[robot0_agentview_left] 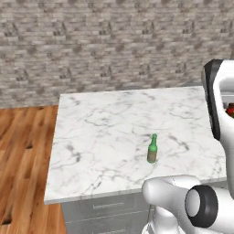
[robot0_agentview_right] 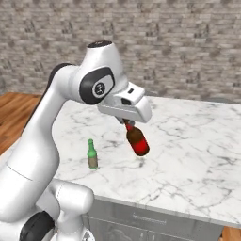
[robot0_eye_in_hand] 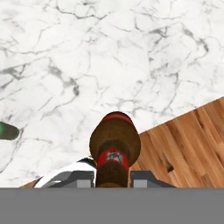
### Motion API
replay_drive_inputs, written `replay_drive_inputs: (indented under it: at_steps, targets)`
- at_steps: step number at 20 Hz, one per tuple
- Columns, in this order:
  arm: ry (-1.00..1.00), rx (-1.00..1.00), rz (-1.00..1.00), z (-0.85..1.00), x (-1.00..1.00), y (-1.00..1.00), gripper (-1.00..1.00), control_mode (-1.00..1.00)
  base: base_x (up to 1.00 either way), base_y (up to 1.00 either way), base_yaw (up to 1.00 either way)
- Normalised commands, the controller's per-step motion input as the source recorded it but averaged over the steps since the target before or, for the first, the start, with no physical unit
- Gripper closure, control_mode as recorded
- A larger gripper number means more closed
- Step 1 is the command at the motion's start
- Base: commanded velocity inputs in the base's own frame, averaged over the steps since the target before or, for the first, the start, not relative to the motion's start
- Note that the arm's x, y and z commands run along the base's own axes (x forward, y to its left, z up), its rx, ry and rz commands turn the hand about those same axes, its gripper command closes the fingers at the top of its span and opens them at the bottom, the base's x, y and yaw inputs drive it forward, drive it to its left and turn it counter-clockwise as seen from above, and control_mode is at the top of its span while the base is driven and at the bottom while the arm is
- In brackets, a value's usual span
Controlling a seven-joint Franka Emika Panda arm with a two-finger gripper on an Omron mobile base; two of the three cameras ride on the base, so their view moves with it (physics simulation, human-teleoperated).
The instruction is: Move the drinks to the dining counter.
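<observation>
beer bottle (robot0_agentview_right: 137,140) in claw (robot0_agentview_right: 128,122), above dining counter (robot0_agentview_right: 188,141)

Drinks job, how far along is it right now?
Done: the green glass bottle stands upright on the dining counter. In hand: the gripper is shut on the neck of the red-brown beer bottle, which hangs tilted just above the marble. Left: setting it down. I see no wine bottle or milk carton here.
</observation>
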Motion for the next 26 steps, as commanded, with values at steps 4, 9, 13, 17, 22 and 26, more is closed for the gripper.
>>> replay_drive_inputs:
  at_steps: [4, 9, 13, 17, 22, 26]
  targets:
    - [0.04, 0.00, 0.00, -0.28, 0.51, 0.02, 1.00, -1.00, 0.00, 0.00, 0.00]
    - [0.00, -0.01, 0.00, -0.33, 0.41, 0.00, 1.00, -1.00, 0.00, 0.00, 0.00]
    - [0.00, -0.04, 0.00, -0.28, 0.33, 0.00, 1.00, -1.00, 0.00, 0.00, 0.00]
    - [0.00, 0.00, 0.00, -0.32, 0.26, 0.00, 1.00, -1.00, 0.00, 0.00, 0.00]
    - [0.00, 0.00, 0.00, -0.29, 0.18, 0.00, 1.00, -1.00, 0.00, 0.00, 0.00]
    - [0.00, 0.02, 0.00, -0.21, 0.15, 0.00, 1.00, -1.00, 0.00, 0.00, 0.00]
